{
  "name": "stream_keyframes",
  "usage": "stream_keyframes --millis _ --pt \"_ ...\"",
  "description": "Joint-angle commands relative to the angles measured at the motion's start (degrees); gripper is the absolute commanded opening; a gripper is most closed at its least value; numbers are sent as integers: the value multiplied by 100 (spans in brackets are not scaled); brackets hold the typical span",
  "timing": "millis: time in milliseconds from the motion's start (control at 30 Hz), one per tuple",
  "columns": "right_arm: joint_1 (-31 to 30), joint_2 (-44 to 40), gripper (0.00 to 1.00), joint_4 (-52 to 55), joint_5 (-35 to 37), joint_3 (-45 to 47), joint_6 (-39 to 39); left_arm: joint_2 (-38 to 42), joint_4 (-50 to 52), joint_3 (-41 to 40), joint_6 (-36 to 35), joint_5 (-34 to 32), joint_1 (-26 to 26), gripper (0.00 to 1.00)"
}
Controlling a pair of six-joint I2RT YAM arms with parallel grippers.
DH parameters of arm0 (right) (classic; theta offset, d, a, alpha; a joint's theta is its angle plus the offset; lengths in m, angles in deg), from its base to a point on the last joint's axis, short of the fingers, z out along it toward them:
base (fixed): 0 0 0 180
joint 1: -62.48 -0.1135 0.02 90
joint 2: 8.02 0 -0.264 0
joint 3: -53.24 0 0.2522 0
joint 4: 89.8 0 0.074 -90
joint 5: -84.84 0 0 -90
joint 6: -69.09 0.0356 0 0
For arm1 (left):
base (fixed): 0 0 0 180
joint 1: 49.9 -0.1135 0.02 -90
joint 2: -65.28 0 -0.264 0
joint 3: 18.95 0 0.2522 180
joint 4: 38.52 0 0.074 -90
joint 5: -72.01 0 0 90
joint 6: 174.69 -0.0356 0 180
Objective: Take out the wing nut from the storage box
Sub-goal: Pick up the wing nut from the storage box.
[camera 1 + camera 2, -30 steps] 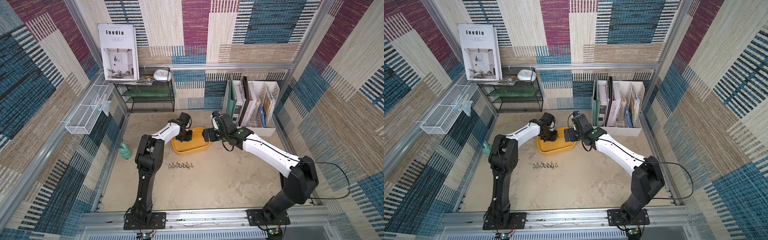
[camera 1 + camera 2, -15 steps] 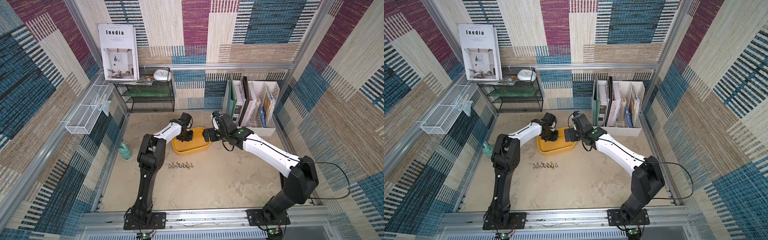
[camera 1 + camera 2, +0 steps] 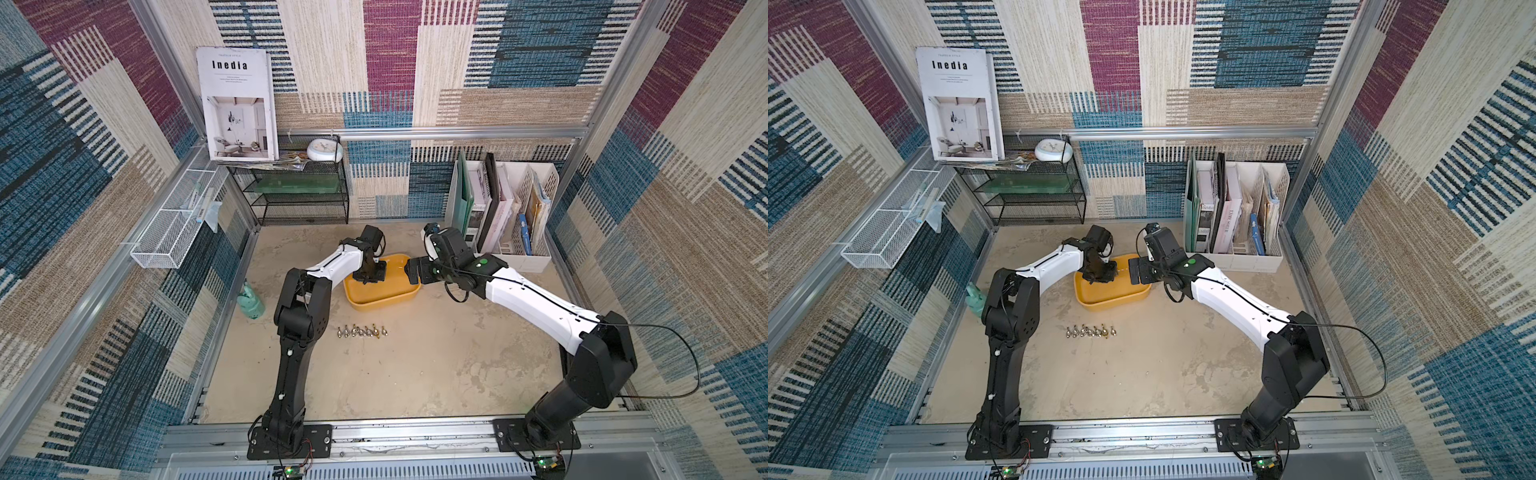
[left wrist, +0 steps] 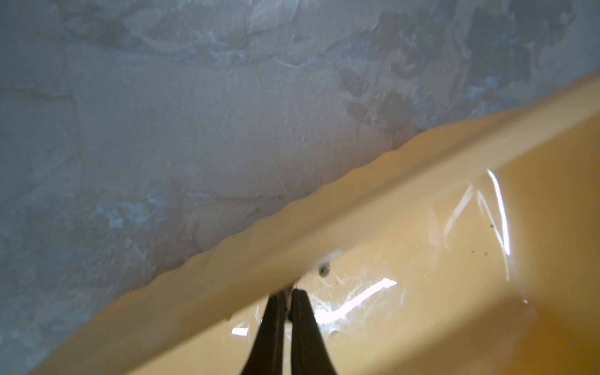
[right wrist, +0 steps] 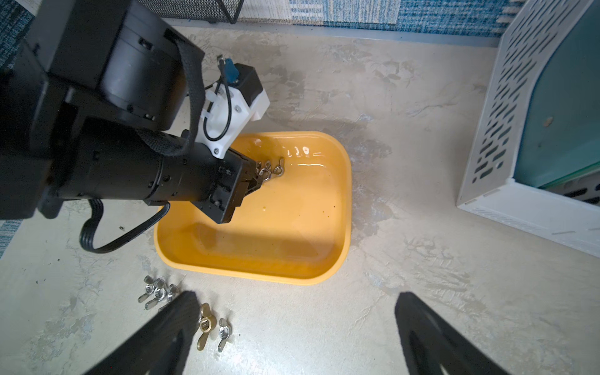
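The yellow storage box (image 3: 382,291) (image 3: 1113,293) (image 5: 259,256) sits mid-table. My left gripper (image 4: 288,293) (image 5: 257,181) reaches down into its far left corner, where a few silver wing nuts (image 5: 270,168) lie in a cluster. Its jaws are pressed together, and a thin sliver of silver metal shows pinched at the tips. The box's blurred rim (image 4: 292,227) hides most of the nut. My right gripper (image 5: 298,324) (image 3: 415,270) hovers open above the box's right end, holding nothing. Several wing nuts (image 3: 361,331) (image 3: 1090,331) (image 5: 159,292) lie in a row on the table in front of the box, one of them brass (image 5: 204,324).
A white slotted file organizer (image 3: 532,257) with books stands at the back right, close to my right arm. A black mesh shelf (image 3: 299,195) is at the back left, a green bottle (image 3: 250,299) by the left wall and a white wire basket (image 3: 174,232) on that wall.
My left gripper's jaws have closed inside the box's far left corner. The right arm has stayed where it was, jaws wide.
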Motion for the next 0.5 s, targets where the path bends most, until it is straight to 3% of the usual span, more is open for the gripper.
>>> stream_keyframes --millis 0,467 --pt "-7 -7 99 14 -132 31 -102 202 15 -92 17 -77 37 0" --pt "-4 -432 99 -57 -950 737 -240 1689 -42 -1220 192 -100 321 0"
